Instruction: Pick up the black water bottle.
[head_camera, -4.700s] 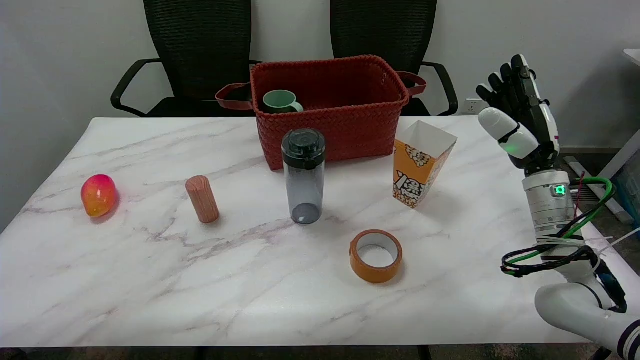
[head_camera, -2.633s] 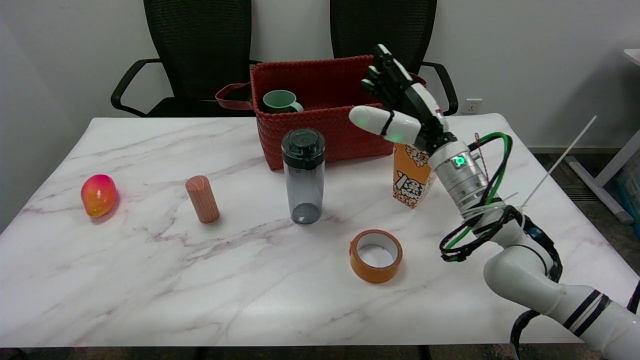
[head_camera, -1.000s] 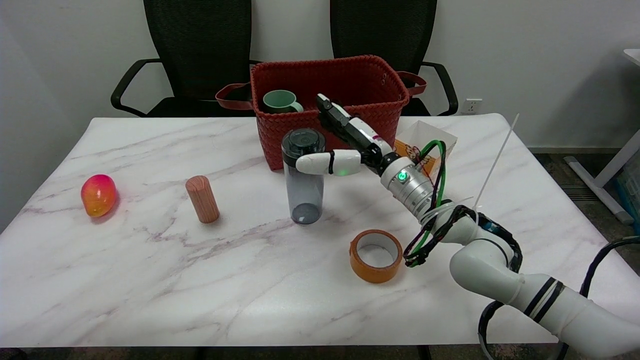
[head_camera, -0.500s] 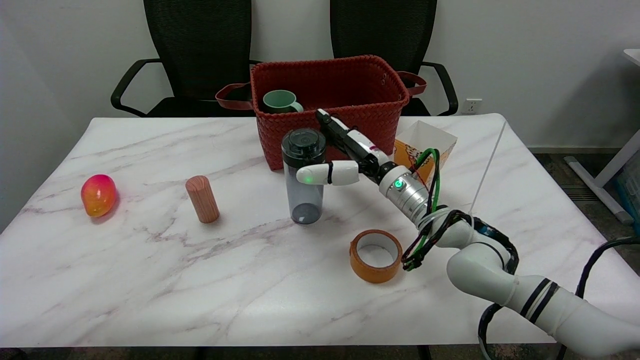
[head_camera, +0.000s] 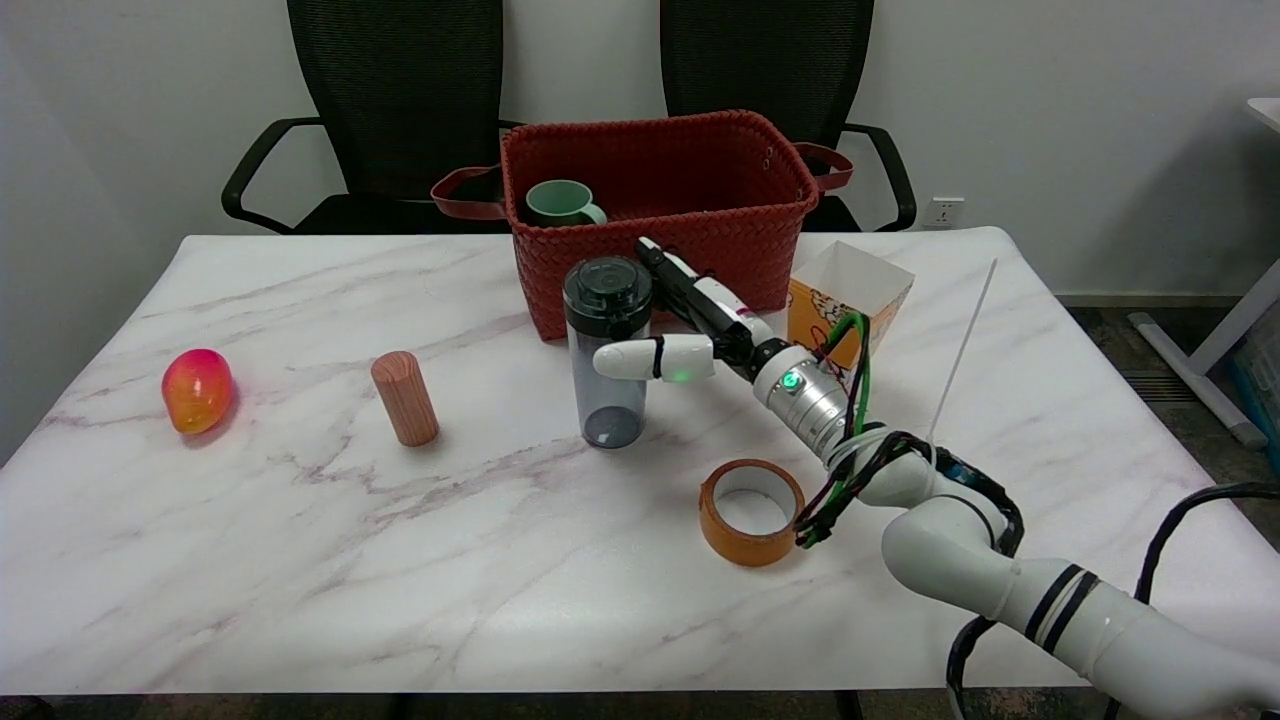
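The black water bottle (head_camera: 607, 350), smoky see-through with a black lid, stands upright on the marble table (head_camera: 300, 560) in front of the red basket. My right hand (head_camera: 690, 325) is at its right side with the fingers spread. The white thumb lies across the bottle's front at mid height. The dark fingers reach past its far right side by the lid. I cannot tell whether they touch the bottle, and the hand has not closed around it.
A red woven basket (head_camera: 720, 240) with a green mug (head_camera: 560, 203) stands just behind the bottle. A popcorn box (head_camera: 845, 300) is right of my hand, an orange tape roll (head_camera: 751, 511) under my forearm. A wooden cylinder (head_camera: 404, 397) and a red-yellow fruit (head_camera: 198, 389) sit to the left.
My right arm swung in from the far right to the bottle's right side. Over the last second the hand sank a little, the thumb dropping to the bottle's middle. The bottle has not moved.
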